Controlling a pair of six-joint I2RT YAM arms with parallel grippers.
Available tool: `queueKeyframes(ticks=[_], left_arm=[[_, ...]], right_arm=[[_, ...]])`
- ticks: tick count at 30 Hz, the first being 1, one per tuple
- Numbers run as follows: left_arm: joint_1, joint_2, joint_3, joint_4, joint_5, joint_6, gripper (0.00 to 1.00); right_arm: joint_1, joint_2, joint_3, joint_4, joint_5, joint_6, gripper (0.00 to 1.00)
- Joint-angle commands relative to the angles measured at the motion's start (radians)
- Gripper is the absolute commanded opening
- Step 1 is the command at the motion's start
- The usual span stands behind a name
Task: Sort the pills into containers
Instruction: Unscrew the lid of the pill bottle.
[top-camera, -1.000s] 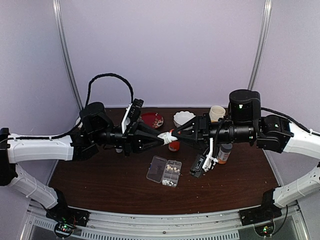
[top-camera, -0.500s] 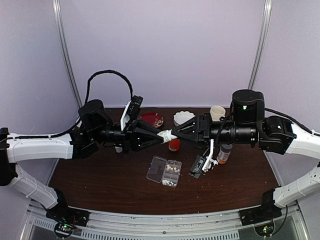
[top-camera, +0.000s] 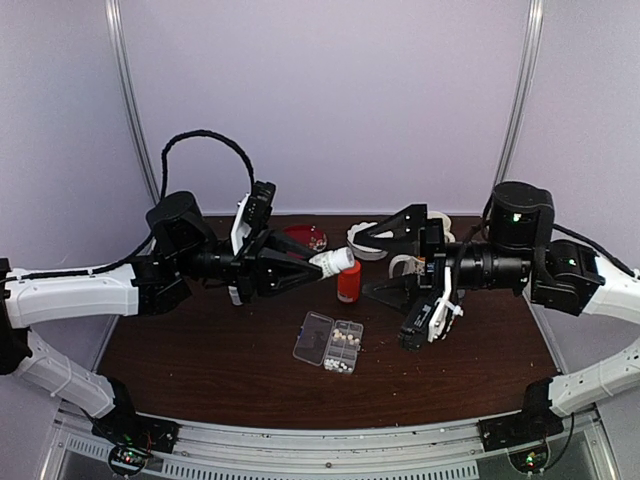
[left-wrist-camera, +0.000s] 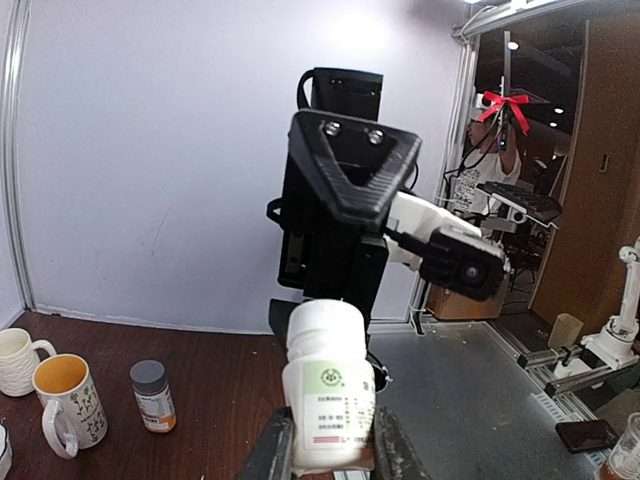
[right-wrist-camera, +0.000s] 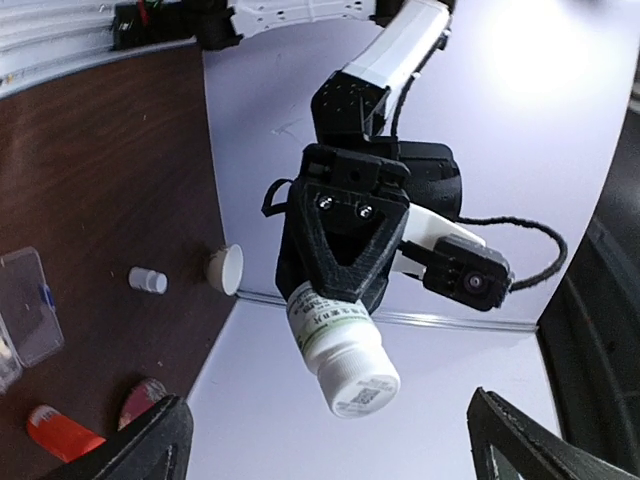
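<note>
Right fingers (top-camera: 363, 262) sprung wide off one white bottle (top-camera: 333, 263), left fingers (top-camera: 306, 266) clenched on it (label showing), one organizer (top-camera: 312, 336).

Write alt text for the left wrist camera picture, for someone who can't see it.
The left hand grips a white pill bottle at bottom centre, with the open right hand facing it from behind. Two mugs and a small grey-capped bottle stand on the brown table at left.
</note>
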Motion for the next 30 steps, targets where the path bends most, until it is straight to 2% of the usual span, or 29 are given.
queueKeyframes(ticks=[1, 4, 8, 10, 16, 19, 21, 22, 23, 25, 27, 30], left_arm=[[-0.004, -0.031, 0.013, 0.02, 0.001, 0.06, 0.08], [-0.004, -0.045, 0.006, 0.003, -0.016, 0.098, 0.08], [-0.003, -0.064, 0.022, -0.076, -0.036, 0.169, 0.08], [-0.003, -0.07, 0.035, -0.117, -0.042, 0.205, 0.09], [-0.003, -0.083, 0.049, -0.185, -0.063, 0.282, 0.08], [-0.003, -0.082, 0.057, -0.198, -0.063, 0.3, 0.09], [-0.003, -0.082, 0.061, -0.207, -0.065, 0.315, 0.09], [-0.004, -0.083, 0.061, -0.213, -0.068, 0.326, 0.08], [-0.004, -0.085, 0.061, -0.221, -0.073, 0.337, 0.08], [-0.004, -0.092, 0.057, -0.236, -0.089, 0.366, 0.08], [-0.004, -0.103, 0.048, -0.25, -0.105, 0.41, 0.08], [-0.003, -0.121, 0.047, -0.309, -0.132, 0.506, 0.08]], right_arm=[[-0.043, -0.055, -0.031, 0.096, -0.103, 0.499, 1.0], [-0.045, -0.062, -0.057, 0.239, 0.05, 1.03, 1.0], [-0.045, -0.09, -0.039, 0.181, 0.123, 1.532, 1.0], [-0.047, -0.102, -0.02, 0.14, 0.207, 1.818, 1.0], [-0.1, -0.087, 0.062, 0.047, -0.036, 2.364, 1.0], [-0.158, -0.013, 0.135, -0.106, -0.1, 2.593, 1.0], [-0.203, 0.052, 0.159, -0.177, -0.237, 2.769, 1.0], [-0.219, 0.075, 0.13, -0.135, -0.334, 2.879, 1.0], [-0.225, 0.087, 0.085, -0.049, -0.411, 3.067, 1.0], [-0.224, 0.074, -0.045, 0.233, -0.466, 3.364, 1.0], [-0.23, 0.038, -0.138, 0.411, -0.412, 3.566, 1.0], [-0.233, -0.005, -0.18, 0.41, -0.314, 3.689, 0.97]])
